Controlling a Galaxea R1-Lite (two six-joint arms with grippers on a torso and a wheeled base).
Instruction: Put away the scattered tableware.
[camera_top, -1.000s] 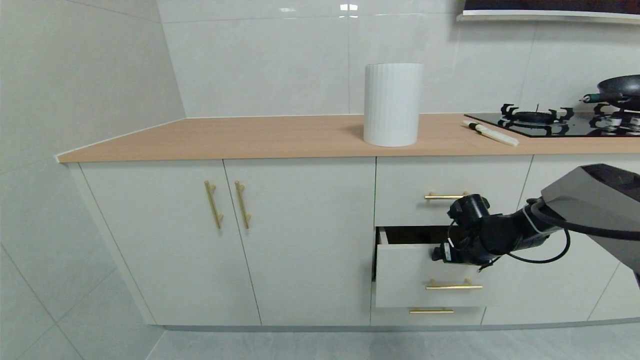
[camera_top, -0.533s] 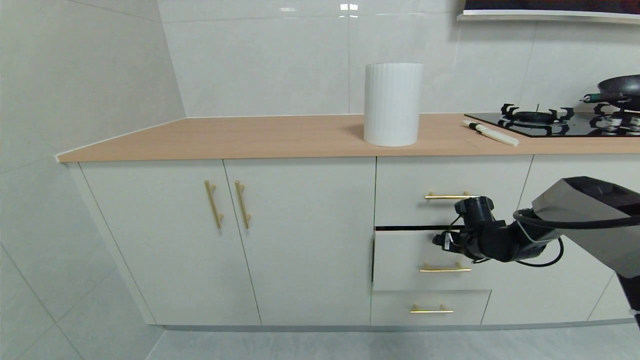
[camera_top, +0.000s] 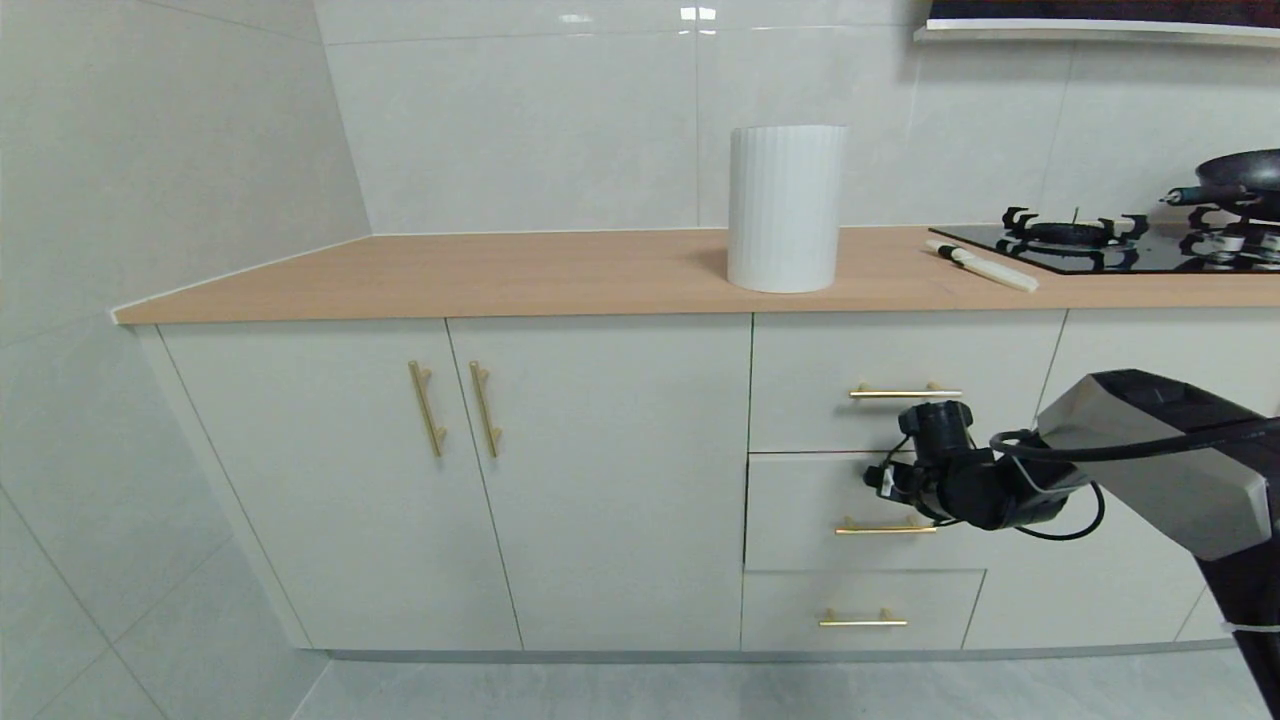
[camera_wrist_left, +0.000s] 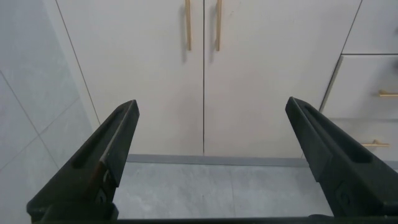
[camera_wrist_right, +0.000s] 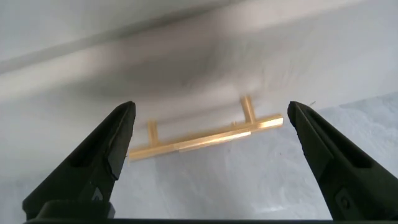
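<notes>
The left gripper (camera_wrist_left: 211, 118) hangs low in front of the double doors (camera_wrist_left: 202, 74), its fingers wide apart and with nothing between them. I judge it is kept there so that it leaves room for the other arm. The right gripper (camera_wrist_right: 210, 112) is at the middle drawer (camera_top: 800, 500), close to the front panel and just above its handle (camera_wrist_right: 211, 138). Its fingers are also spread wide and hold nothing, and the handle lies across the gap between them. I cannot tell if they touch the panel. The drawer front still stands slightly out from the top drawer (camera_top: 900, 365) and the bottom drawer (camera_top: 860, 600), so it is not quite closed, and the open fingers near the handle suit either a push on the front or a new grip on the bar. Farther back, on the counter (camera_top: 500, 275), a white ribbed jar (camera_top: 785, 208) stands upright about the middle, nearer to the front edge. The task's thing that I can see, a pale knife (camera_top: 980, 266), lies flat toward the right end of the counter, just beside the left corner of the hob (camera_top: 1090, 255), well apart from both grippers, so it is not yet put away. A dark pan (camera_top: 1240, 175) rests on the far burner.
</notes>
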